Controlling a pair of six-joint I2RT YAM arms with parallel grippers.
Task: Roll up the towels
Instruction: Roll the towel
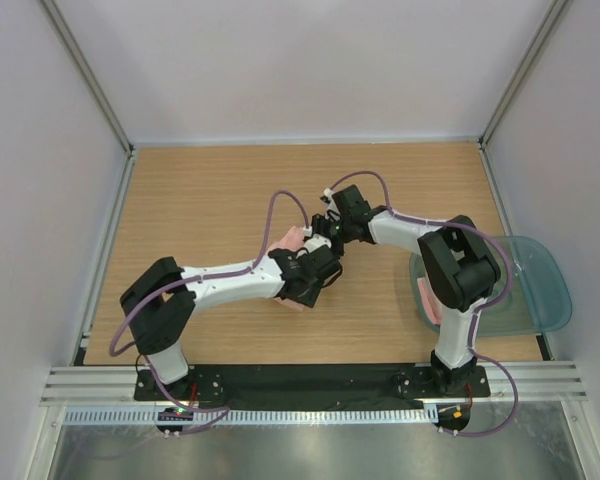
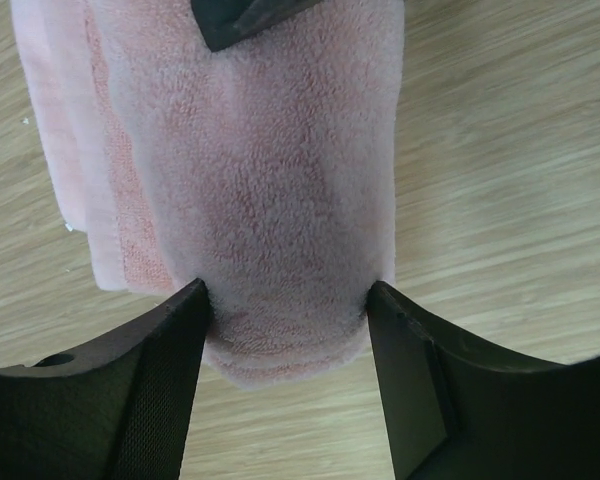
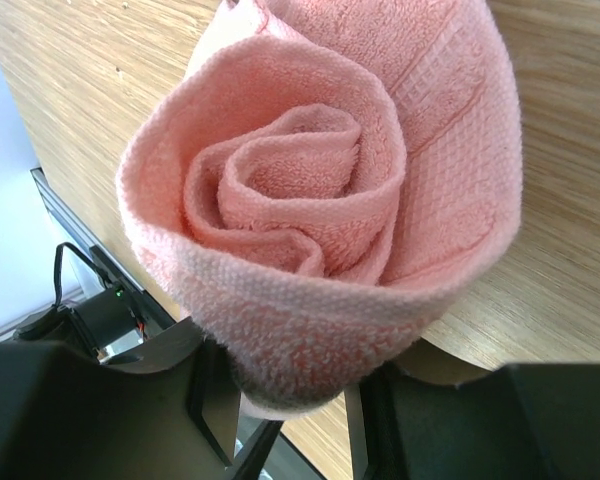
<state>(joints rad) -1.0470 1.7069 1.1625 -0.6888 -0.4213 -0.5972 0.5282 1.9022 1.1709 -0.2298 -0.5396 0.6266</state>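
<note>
Bright, even, diffuse light fills the overhead view, leaving only faint soft shadows on the surface (image 1: 210, 200). In both wrist views the towel (image 2: 260, 200) is sharp, while the close jaws look dark and slightly soft.

No text, label, brand name, number or sign can be read in any of the three views.
</note>
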